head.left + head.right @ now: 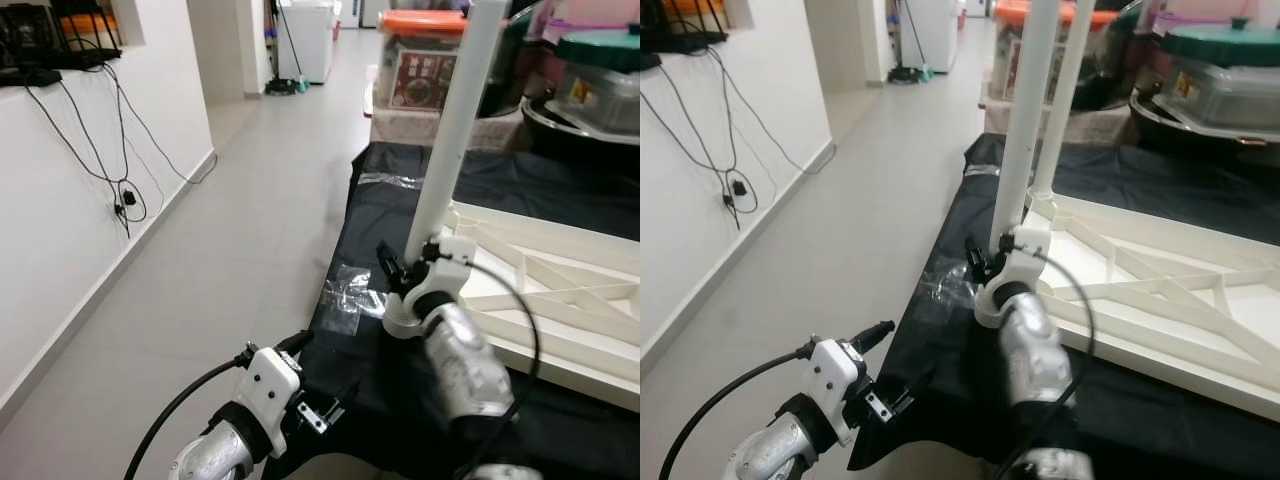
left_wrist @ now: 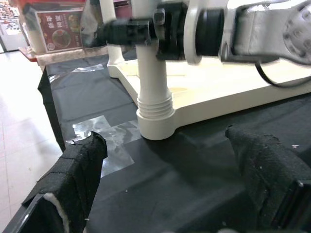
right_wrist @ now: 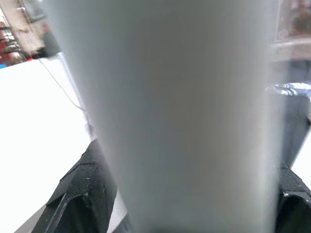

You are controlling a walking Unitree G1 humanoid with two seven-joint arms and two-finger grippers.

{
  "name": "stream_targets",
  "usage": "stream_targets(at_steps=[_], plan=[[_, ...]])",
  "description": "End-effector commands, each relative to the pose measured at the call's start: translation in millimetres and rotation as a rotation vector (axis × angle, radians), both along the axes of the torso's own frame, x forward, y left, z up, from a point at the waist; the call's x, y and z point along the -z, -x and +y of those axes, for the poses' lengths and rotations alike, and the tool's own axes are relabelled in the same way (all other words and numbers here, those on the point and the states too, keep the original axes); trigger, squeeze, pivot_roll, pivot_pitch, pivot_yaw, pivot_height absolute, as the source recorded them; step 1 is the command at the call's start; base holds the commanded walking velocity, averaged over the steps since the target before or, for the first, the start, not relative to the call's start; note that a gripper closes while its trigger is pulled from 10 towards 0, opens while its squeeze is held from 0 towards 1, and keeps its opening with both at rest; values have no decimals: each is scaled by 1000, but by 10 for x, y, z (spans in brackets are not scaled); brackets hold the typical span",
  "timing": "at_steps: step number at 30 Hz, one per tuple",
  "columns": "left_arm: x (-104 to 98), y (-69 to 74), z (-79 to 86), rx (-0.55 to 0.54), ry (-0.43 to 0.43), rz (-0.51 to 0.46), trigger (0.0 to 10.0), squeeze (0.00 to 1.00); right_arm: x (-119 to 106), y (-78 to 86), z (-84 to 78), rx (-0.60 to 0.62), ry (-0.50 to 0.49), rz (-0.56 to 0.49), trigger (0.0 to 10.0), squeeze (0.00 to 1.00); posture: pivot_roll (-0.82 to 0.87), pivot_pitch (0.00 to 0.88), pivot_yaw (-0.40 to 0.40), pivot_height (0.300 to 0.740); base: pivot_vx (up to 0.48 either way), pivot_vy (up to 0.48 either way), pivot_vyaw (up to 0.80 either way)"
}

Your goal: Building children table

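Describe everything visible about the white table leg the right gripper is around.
The table leg is a smooth round white tube, plastic by its look, standing nearly upright with a slight lean. Its ribbed, threaded foot sits in a round corner socket of the upturned white tabletop, which lies on a black cloth. The right gripper is open around it low down, just above the socket. Its top runs out of view. A second leg stands behind it.

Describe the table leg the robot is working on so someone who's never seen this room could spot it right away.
Find the black cloth covering the surface, with the upturned white tabletop lying on it. At the tabletop's near corner a white table leg stands upright in its socket. Unlike the second leg behind it, the right end effector is open around it.
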State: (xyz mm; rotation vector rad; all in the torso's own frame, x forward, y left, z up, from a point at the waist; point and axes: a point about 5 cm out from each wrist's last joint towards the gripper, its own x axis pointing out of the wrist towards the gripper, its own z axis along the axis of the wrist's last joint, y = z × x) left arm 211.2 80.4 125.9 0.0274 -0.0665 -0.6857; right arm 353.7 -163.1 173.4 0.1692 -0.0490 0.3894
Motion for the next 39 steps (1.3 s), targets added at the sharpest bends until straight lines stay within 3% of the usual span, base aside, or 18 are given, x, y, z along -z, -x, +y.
stream_targets(at_steps=[1,3,4,5,6,7,8,11,20,21,24,26,28,30,34,36,38,39], plan=[[54,-2,-2,1,-3,28,10000,0,15,-21,77,-140,-7,21,10000,0,77,5,-28,740,0,0,0],[55,-12,-7,1,-2,28,10000,0,-82,-73,73,-393,14,29,10000,0,84,4,-34,740,0,0,0],[55,-12,-7,1,-2,28,10000,0,-82,-73,73,-393,14,29,10000,0,84,4,-34,740,0,0,0],[55,-13,-11,-1,-2,27,10000,0,-109,-72,134,-534,34,36,10000,0,90,2,-38,740,0,0,0],[55,-13,-11,-1,-2,27,10000,0,-109,-72,134,-534,34,36,10000,0,90,2,-38,740,0,0,0],[53,-12,-15,-2,-1,26,10000,0,-116,-57,186,-656,63,43,10000,0,99,3,-44,740,0,0,0],[53,-12,-15,-2,-1,26,10000,0,-116,-57,186,-656,63,43,10000,0,99,3,-44,740,0,0,0],[49,1,-24,-6,0,24,10000,0,-72,-48,322,-849,123,89,10000,0,112,2,-56,740,0,0,0],[47,18,-24,-6,2,23,10000,0,14,-18,425,-975,165,117,10000,0,115,0,-55,740,0,0,0],[49,22,-21,-5,2,24,10000,0,42,-7,450,-976,172,111,0,0,112,0,-49,740,0,0,0],[53,25,-18,-2,1,26,10000,0,102,17,458,-964,211,93,0,0,108,0,-45,740,0,0,0],[57,26,-15,-1,1,28,10000,0,127,19,448,-927,231,78,0,0,104,0,-42,740,0,0,0],[64,30,-11,1,0,31,10000,0,171,-50,396,-693,204,74,0,0,99,0,-41,740,0,0,0],[64,30,-11,1,0,31,10000,0,171,-50,396,-693,204,74,0,0,99,0,-41,740,0,0,0],[72,32,-3,3,0,34,10000,0,169,-138,278,-263,122,45,0,0,86,0,-34,740,0,0,0],[72,32,-3,3,0,34,10000,0,169,-138,278,-263,122,45,0,0,86,0,-34,740,0,0,0],[73,28,2,5,0,36,10000,0,233,-121,131,85,94,84,0,0,80,0,-30,740,0,0,0],[73,28,2,5,0,36,10000,0,233,-121,131,85,94,84,0,0,80,0,-30,740,0,0,0]])
